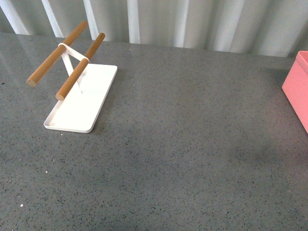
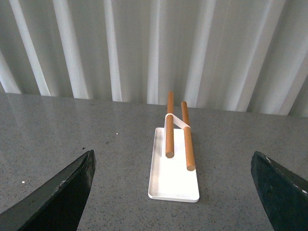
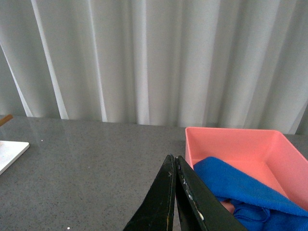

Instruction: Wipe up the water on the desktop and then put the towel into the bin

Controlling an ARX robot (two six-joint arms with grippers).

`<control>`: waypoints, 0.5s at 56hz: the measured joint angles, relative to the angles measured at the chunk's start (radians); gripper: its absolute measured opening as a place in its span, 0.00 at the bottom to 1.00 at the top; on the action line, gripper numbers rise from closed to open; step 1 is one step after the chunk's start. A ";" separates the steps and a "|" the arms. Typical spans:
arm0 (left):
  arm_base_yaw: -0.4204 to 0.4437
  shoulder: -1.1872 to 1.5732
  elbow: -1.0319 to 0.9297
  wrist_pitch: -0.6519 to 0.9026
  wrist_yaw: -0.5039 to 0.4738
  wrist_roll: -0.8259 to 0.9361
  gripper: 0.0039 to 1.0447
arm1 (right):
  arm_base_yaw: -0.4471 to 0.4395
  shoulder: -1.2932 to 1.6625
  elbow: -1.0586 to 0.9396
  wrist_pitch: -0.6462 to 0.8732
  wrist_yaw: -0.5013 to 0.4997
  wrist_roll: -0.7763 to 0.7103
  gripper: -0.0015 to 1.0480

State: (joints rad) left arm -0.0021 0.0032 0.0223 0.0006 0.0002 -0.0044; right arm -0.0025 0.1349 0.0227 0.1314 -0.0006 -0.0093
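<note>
The bright blue towel lies inside the salmon-pink bin in the right wrist view. The bin's corner shows at the right edge of the front view; the towel is hidden there. The dark grey speckled desktop fills the front view, and I see no water on it. My right gripper is shut and empty, its tips just outside the bin's near wall. My left gripper is open and empty, its fingers wide apart above the desktop. Neither arm shows in the front view.
A flat white tray with two wooden bars on a white stand sits at the desktop's back left; it also shows in the left wrist view, straight ahead of the left gripper. Pale curtains hang behind the desktop.
</note>
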 joint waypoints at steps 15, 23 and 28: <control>0.000 -0.001 0.000 0.000 0.000 0.000 0.94 | 0.000 -0.130 0.000 -0.130 0.000 0.000 0.03; 0.000 -0.001 0.000 0.000 0.000 0.000 0.94 | 0.000 -0.130 0.000 -0.130 0.000 0.000 0.07; 0.000 -0.001 0.000 0.000 0.000 0.000 0.94 | 0.000 -0.130 0.000 -0.130 0.000 0.000 0.20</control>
State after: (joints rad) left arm -0.0021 0.0021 0.0223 0.0006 -0.0002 -0.0044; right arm -0.0025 0.0044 0.0227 0.0017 -0.0006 -0.0097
